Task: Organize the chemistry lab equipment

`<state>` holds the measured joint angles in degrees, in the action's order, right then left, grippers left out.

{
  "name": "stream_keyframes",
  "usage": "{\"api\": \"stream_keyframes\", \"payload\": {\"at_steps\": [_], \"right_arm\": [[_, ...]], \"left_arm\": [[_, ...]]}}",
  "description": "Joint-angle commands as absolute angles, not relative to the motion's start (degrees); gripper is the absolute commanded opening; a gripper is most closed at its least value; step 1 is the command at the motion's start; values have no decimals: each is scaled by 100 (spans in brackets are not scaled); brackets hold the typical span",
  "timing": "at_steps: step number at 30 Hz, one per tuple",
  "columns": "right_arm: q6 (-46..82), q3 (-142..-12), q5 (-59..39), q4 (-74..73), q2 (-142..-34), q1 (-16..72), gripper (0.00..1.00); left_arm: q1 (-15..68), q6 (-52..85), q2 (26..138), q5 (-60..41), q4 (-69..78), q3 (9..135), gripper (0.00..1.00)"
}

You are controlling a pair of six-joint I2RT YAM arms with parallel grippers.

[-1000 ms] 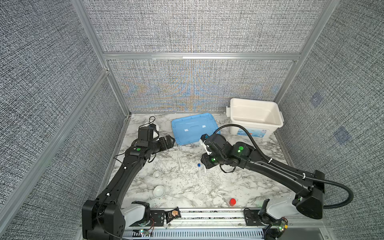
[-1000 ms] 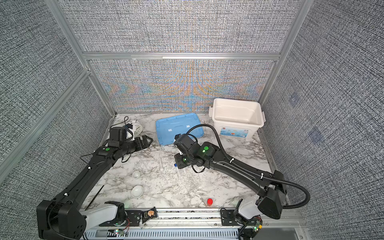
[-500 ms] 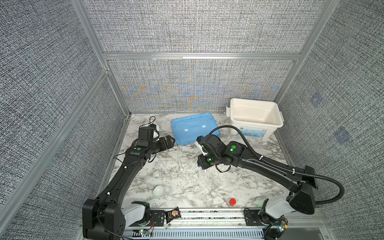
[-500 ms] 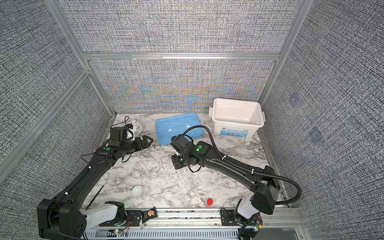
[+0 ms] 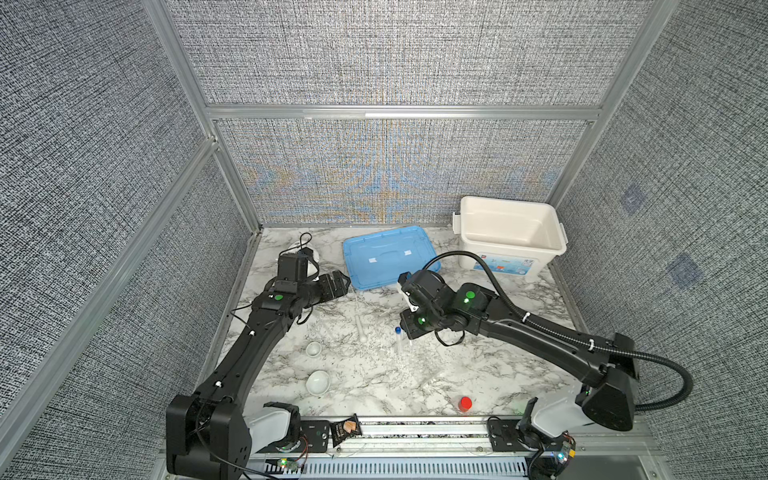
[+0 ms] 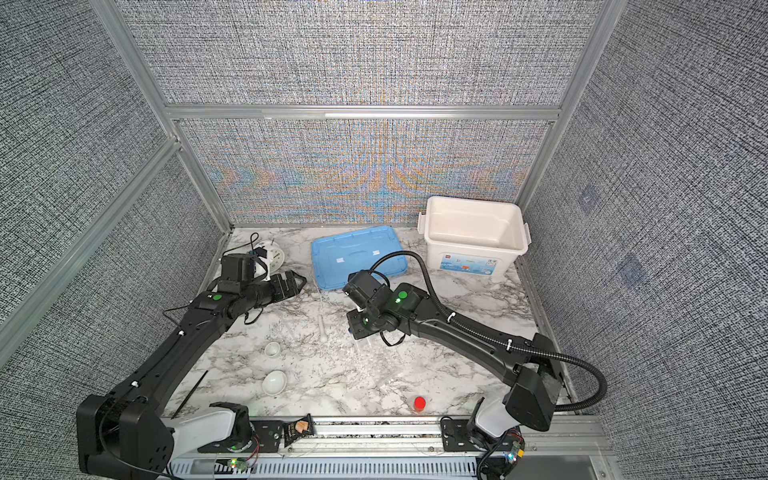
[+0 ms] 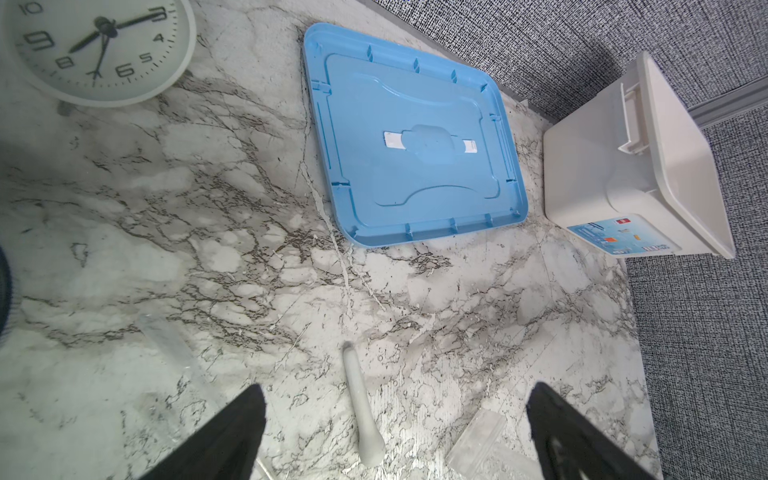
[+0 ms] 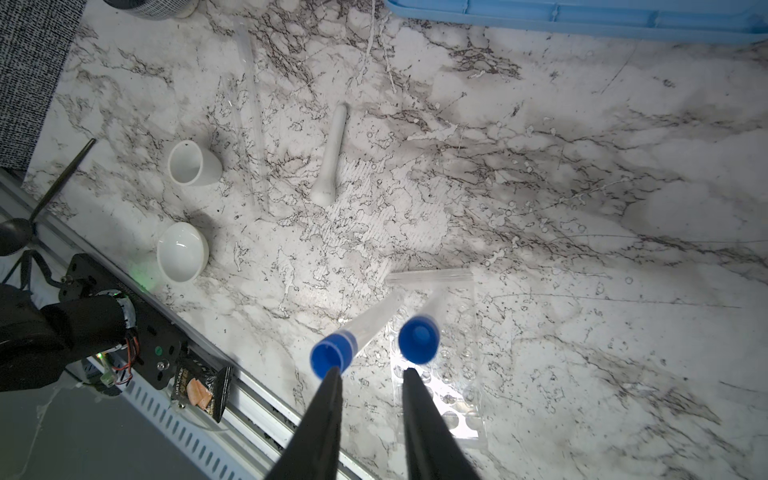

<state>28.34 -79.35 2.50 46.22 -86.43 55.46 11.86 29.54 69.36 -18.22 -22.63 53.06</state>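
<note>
While left hand (image 7: 397, 390) gapes wide, right hand (image 8: 371, 370) narrow, empty, poised just above two blue-capped tubes (image 8: 419, 338).

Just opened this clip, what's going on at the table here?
Two robot arms are tidying lab items on a marble table. The right hand, jaws slightly apart and holding nothing, is poised just above two blue-capped tubes propped up at a clear rack. The left hand hangs wide open over the white pestle. Two white dishes lie untouched, and the white bin looks empty, its blue lid beside it.
</note>
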Motion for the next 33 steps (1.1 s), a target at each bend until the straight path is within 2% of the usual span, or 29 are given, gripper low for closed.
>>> {"api": "stream_keyframes", "payload": {"at_steps": [1, 9, 23, 33], "right_arm": [[2835, -7951, 250, 4628, -8557, 5558, 30], [2681, -8023, -31, 4278, -8769, 5563, 33], [2562, -7851, 119, 4449, -8745, 5533, 26], [2628, -7734, 236, 4504, -8706, 5533, 26]], "left_arm": [[1191, 2900, 6942, -1907, -2180, 5280, 99], [1187, 2875, 6915, -1891, -2188, 5261, 99], [1182, 2865, 6881, -1854, -2197, 5223, 99], [1186, 2874, 6886, -1846, -2171, 5230, 99]]}}
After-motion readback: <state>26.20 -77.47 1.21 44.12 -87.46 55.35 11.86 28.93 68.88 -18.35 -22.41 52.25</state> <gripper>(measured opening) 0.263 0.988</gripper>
